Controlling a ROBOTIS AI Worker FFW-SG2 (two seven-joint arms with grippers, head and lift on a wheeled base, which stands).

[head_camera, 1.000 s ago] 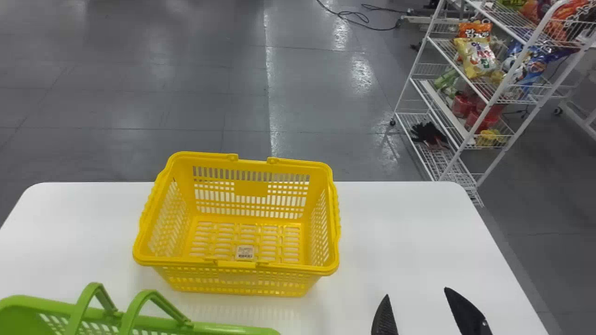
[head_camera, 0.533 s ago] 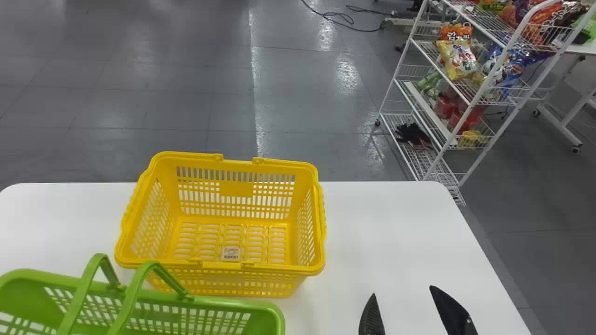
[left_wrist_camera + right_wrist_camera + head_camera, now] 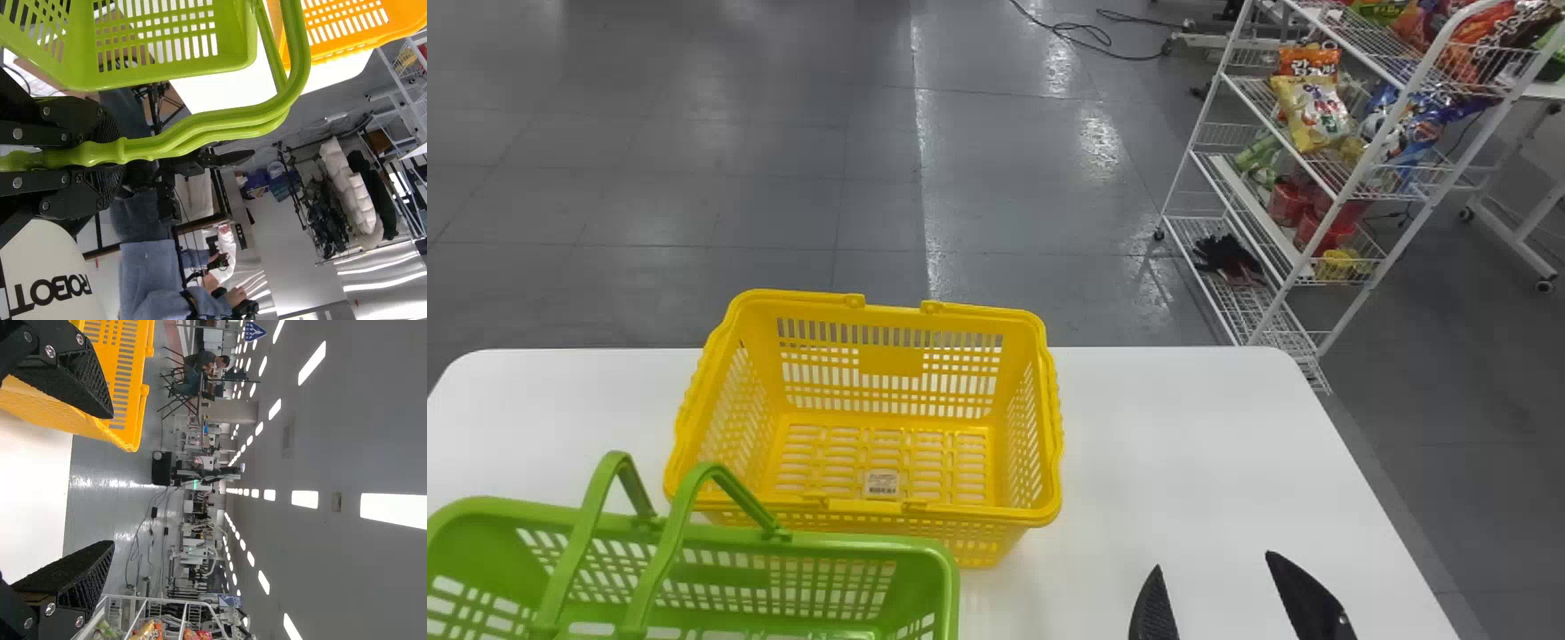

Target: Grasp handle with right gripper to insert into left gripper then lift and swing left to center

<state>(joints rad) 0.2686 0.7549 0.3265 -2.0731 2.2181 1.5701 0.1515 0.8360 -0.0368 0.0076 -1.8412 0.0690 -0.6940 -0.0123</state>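
Left gripper (image 3: 100,155) clamps the handles (image 3: 220,123) of the green basket (image 3: 854,544), nearer than the yellow basket (image 3: 978,513) on the white table (image 3: 1183,427); right gripper (image 3: 1213,560) gapes wide, empty. Snack shelves (image 3: 1249,203) stand beyond on grey floor (image 3: 783,204).

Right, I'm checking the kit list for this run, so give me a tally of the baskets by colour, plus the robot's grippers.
Green basket: 1
Yellow basket: 1
Grippers: 2 (left gripper, right gripper)
Total: 4

Grn bskt (image 3: 729,540), ylw bskt (image 3: 978,320), wht tbl (image 3: 1183,444), blk grpr (image 3: 1221,596)
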